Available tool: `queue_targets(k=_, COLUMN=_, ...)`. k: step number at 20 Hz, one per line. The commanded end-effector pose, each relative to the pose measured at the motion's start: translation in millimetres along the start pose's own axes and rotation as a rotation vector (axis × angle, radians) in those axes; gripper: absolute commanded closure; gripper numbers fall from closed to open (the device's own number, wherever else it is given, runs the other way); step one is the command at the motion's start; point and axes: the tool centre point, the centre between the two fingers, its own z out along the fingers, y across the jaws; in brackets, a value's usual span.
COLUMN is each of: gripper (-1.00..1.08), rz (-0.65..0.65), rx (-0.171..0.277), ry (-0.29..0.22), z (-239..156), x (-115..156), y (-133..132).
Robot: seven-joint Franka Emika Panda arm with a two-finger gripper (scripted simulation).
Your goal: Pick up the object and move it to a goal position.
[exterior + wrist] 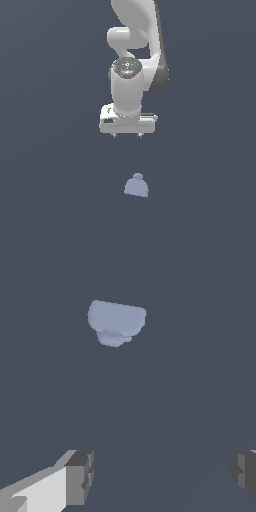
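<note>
So I've got the gripper (127, 135) hanging above the floor with its fingers (79, 476) spread wide and nothing between them, which makes sense since the object (136, 186) is on the floor, away from them. The object lies on its side, knob toward the gripper, nearer the camera than the gripper and a touch to the exterior view's right, well apart from it. Pickup hasn't started, I reckon.

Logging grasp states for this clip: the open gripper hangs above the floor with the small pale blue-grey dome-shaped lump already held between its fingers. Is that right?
Not quite. The gripper is open and above the floor, but it holds nothing: the small pale blue-grey dome-shaped lump sits on the floor, apart from the fingers. Both the exterior and wrist views show the gap.
</note>
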Motion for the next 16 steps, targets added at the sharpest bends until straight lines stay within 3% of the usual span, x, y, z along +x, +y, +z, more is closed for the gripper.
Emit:
queue_targets(k=1, gripper=-0.92, rz=0.0, rx=0.0, ry=0.0, z=0.0, x=0.0, y=0.0)
queue_targets(k=10, gripper=-0.92, rz=-0.079, rx=-0.004, ry=0.014, z=-3.8, x=2.5, y=-22.0)
queue_targets(k=16, gripper=-0.92, rz=-0.083, rx=-0.005, ry=0.015, z=-3.8, x=2.8, y=-22.7)
